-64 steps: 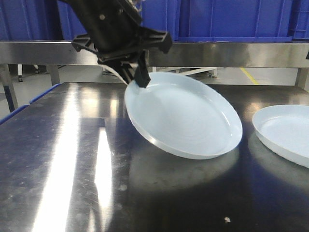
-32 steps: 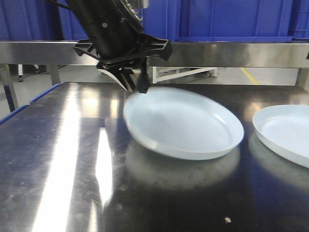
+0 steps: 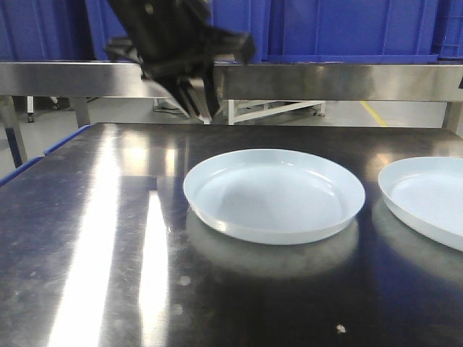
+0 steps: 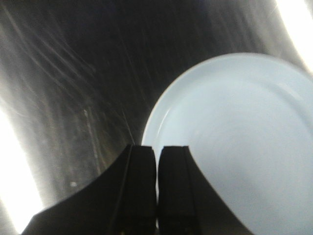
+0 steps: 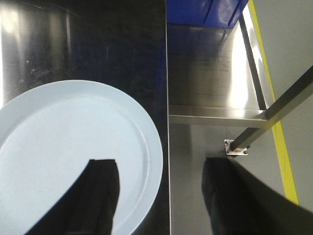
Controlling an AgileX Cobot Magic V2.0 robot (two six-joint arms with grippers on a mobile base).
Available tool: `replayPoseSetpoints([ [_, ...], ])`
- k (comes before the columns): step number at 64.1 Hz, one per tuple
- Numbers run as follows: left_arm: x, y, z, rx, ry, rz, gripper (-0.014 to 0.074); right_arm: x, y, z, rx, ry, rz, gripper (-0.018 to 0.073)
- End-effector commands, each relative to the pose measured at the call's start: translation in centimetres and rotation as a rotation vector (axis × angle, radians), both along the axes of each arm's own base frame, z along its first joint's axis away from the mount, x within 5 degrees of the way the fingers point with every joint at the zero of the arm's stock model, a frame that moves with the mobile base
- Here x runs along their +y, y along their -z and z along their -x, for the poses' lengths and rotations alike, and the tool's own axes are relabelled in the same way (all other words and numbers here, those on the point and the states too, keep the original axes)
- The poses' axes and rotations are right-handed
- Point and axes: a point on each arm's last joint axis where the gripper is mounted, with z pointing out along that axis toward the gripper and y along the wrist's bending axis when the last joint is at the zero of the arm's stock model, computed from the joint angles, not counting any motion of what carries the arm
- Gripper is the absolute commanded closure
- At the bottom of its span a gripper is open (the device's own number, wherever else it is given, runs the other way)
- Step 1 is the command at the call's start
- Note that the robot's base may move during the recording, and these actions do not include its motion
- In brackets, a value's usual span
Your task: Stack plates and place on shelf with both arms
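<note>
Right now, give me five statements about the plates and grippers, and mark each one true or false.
1. The centre plate lies flat on the tabletop. True.
2. The left gripper grips that plate's rim. False: it hangs above the rim, shut and empty.
3. The plates are stacked. False: the second plate lies apart, to the right.
4. The right gripper is open. True.
5. The shelf bears blue crates. True.

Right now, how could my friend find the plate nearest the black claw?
Look at the dark shiny steel tabletop in front of the blue crates. Two pale blue-white plates lie flat on it. Yours is the middle plate, seen whole, below the left gripper; the other plate is cut off at the right edge.
</note>
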Motion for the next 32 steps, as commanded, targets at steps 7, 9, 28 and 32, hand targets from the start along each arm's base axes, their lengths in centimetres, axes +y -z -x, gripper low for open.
replayPoseSetpoints([
  [7,4.5,-10.3,2.3,-0.274,-0.065,0.162,0.0511,0.0,-1.7,-0.5,-0.090,-0.017,0.017,0.0078],
  [9,5.6,-11.5,2.8,-0.308,-0.081,0.172,0.0511,0.0,-1.7,-0.5,-0.090,-0.017,0.017,0.0078],
  [28,14.5,-16.6,8.0,-0.583,-0.269,0.277,0.0511,0.0,-1.7,-0.5,-0.090,-0.017,0.016,0.0078],
  [32,16.3,-16.2,9.5,-0.618,-0.316,0.283,0.0511,0.0,-1.6,-0.5,-0.090,-0.017,0.015,0.0078],
])
